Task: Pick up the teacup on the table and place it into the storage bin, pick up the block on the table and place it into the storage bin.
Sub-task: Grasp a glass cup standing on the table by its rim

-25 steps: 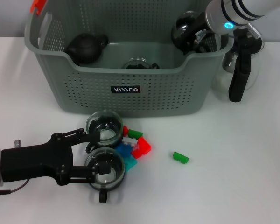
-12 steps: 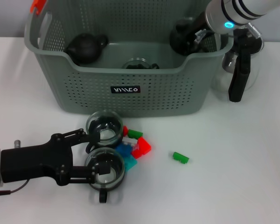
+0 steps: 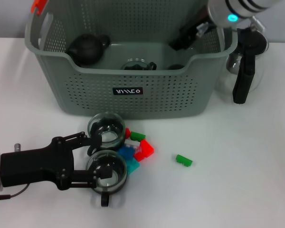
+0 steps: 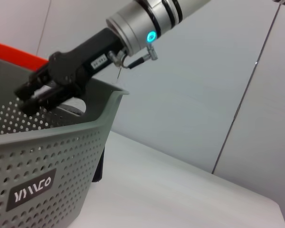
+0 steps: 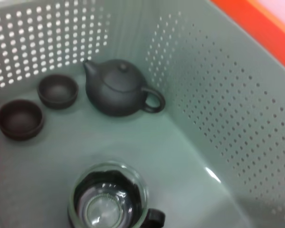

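Glass teacups sit below left pincer (image 3: 96,158) fingers beside storage bin (image 3: 133,90)

The head view looks forward and down on the white table (image 3: 237,180), the bin (image 3: 128,90) filling the 12 o'clock side and the left gripper (image 3: 97,159) at 7 o'clock. The left wrist view sits low near the table, facing up along the bin (image 4: 47,161) front toward the right arm (image 4: 133,26) reaching over the rim; both views share the bin's label (image 3: 128,91) and that arm. The right wrist view hangs close above the bin (image 5: 218,118) interior, looking down at its teapot (image 5: 116,90), shared with the head view
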Robot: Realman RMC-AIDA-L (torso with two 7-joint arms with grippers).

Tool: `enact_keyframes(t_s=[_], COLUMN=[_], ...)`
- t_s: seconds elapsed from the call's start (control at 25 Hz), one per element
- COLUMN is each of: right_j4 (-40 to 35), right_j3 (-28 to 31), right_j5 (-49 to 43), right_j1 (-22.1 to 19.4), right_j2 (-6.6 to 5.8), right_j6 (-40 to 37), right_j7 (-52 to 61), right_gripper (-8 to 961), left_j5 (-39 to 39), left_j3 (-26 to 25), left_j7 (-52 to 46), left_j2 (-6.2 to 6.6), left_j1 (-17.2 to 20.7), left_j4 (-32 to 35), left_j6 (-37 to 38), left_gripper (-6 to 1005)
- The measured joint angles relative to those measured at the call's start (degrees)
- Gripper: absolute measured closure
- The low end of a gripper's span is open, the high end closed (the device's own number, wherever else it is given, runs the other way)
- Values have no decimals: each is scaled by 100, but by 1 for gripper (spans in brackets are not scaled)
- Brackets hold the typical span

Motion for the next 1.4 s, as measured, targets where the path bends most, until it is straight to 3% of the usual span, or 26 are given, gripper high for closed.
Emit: enact_keyframes(t_s=[0.36,0.6,0.76,0.92,1.4], right_j4=[-1826,-3165,-3830,-4064,-3891], right_j3=[91,91,89,147,291], right_j5=[743,1953,2722,3141,3425], right_j1=[-416,-976,-1382,-1766,-2590], right_j2=[-53,-89,-140,-170,-67], right_j6=[-756,-1996,-2987,-3845,-4648], right_j7=[5,-186,-257,-380,-1317], right_gripper=[416,327,330,336,335], left_j5=[14,14,33,35,48], left_j3=[-58,-133,-171,-171,-160], left_j7=[0,0,0,0,294], left_j2=[0,0,0,0,21], left_j1=[14,78,110,132,132], left_j4=[0,26,44,53,72], left_j6=[24,60,85,86,87], left_gripper=[66,67,67,67,67])
